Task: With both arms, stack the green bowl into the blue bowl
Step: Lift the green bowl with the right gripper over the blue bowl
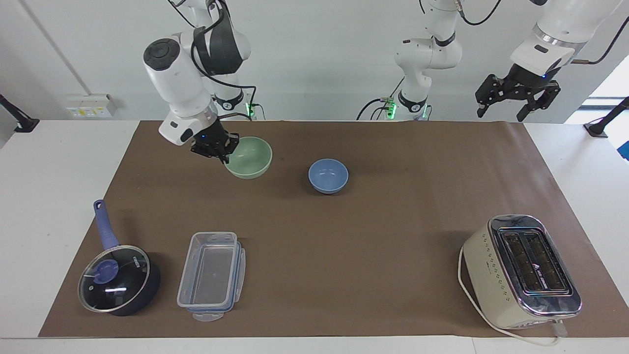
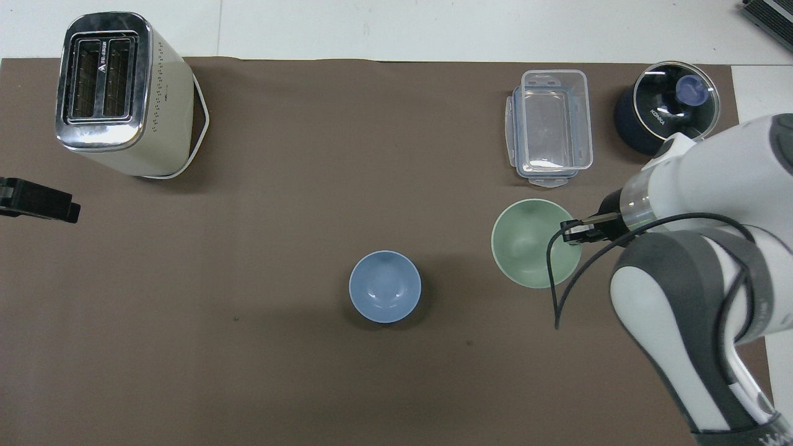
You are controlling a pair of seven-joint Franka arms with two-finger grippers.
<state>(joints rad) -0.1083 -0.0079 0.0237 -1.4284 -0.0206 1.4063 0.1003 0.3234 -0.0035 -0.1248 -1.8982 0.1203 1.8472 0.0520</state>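
Observation:
The green bowl [image 1: 249, 157] [image 2: 534, 243] hangs in the air above the brown mat, held by its rim. My right gripper [image 1: 222, 150] [image 2: 573, 231] is shut on that rim, on the side toward the right arm's end of the table. The blue bowl [image 1: 328, 175] [image 2: 385, 286] sits upright and empty on the middle of the mat, a little way from the lifted bowl. My left gripper [image 1: 516, 101] [image 2: 37, 201] waits open high over the mat's edge at the left arm's end, holding nothing.
A cream toaster [image 1: 522, 270] [image 2: 118, 93] stands far from the robots at the left arm's end. A clear plastic container [image 1: 212, 275] [image 2: 550, 127] and a dark blue saucepan with glass lid [image 1: 118, 278] [image 2: 668, 114] sit far from the robots at the right arm's end.

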